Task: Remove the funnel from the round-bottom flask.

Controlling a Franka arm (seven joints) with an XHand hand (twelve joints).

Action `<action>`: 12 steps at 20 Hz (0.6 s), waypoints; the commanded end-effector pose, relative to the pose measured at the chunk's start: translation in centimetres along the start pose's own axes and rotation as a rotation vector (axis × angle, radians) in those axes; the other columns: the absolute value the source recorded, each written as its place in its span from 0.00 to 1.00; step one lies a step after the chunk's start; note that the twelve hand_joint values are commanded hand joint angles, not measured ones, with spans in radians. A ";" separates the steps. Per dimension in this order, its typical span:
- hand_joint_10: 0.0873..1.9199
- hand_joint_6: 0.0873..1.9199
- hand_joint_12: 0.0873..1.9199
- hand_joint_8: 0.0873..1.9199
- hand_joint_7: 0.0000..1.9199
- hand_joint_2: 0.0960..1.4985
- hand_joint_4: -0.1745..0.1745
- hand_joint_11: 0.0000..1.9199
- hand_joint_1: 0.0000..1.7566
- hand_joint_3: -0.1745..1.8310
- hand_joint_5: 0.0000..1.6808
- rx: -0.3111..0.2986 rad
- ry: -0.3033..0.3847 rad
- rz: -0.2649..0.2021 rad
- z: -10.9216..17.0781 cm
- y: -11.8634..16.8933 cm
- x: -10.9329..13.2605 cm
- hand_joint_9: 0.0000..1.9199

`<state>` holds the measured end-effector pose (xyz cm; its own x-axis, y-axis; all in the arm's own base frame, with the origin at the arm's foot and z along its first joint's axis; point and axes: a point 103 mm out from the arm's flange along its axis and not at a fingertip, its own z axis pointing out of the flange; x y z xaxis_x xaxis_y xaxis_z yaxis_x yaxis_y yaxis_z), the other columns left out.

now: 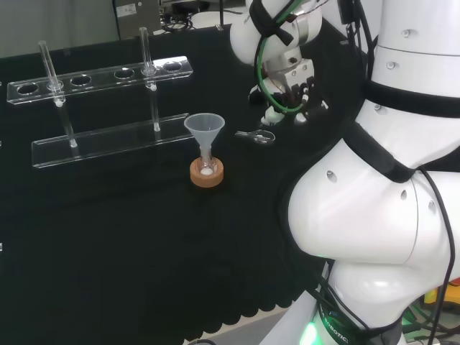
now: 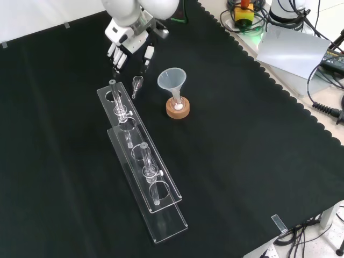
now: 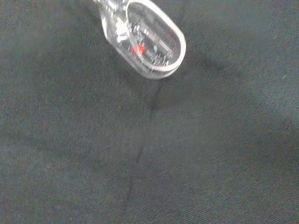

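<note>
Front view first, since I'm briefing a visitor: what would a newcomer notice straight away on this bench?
The clear funnel stands out, sitting upright in a small flask on a cork ring near the middle of the black cloth. Left of it in the front view a long clear test-tube rack runs toward the camera, holding no tubes. Above, the robot hand hovers with relaxed fingers over a small clear scoop, apart from the funnel.

A clear rack (image 2: 141, 161) with 2 support posts is seen on the bench's black cloth (image 2: 242, 150). A small clear scoop (image 2: 137, 84) lies just beside the rack's far end in the front view.
</note>
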<state>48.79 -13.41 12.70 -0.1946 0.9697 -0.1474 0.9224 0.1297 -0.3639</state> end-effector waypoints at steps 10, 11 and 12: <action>0.28 0.06 0.67 0.33 0.20 0.69 0.39 0.19 0.45 0.00 0.25 -0.099 -0.016 0.050 -9.4 -7.7 0.4 0.34; 0.27 0.06 0.67 0.32 0.20 0.69 0.39 0.19 0.45 0.00 0.25 -0.101 -0.011 0.049 -10.0 -8.2 0.7 0.34; 0.27 0.06 0.67 0.32 0.19 0.69 0.39 0.19 0.44 0.00 0.24 -0.099 -0.008 0.046 -10.4 -8.6 1.1 0.34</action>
<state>46.94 -13.08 21.89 -0.1608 0.9660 -0.2024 0.9602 0.1057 -0.2587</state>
